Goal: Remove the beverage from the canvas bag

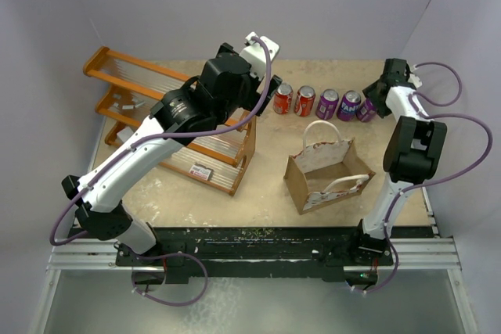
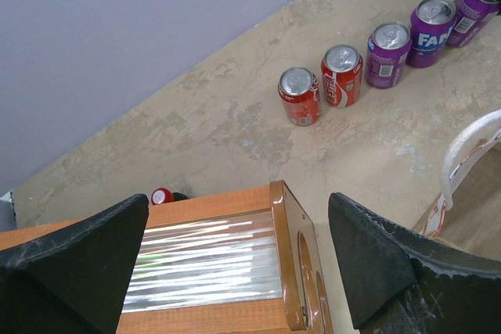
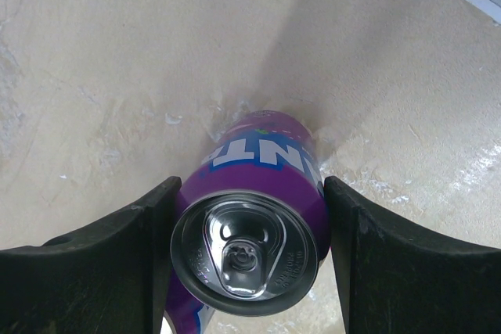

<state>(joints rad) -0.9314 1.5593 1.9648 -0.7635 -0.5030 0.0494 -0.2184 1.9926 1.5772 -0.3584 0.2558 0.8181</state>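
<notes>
Jaws of the right gripper (image 3: 250, 187) pinch a purple aluminium drink can (image 3: 247, 254), its bottom hidden; those of the left gripper (image 2: 239, 201) are spread over a brown wooden rack (image 2: 283, 271).

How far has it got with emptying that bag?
Nearly done, it seems. The bag looks empty, and four cans stand lined up behind it. The right gripper grips a fifth, purple can standing at the row's end. Remaining: release it and withdraw.

The purple can (image 3: 249, 228) stands on the desk behind the tan bag (image 1: 335, 192), which sits upright and open.
</notes>
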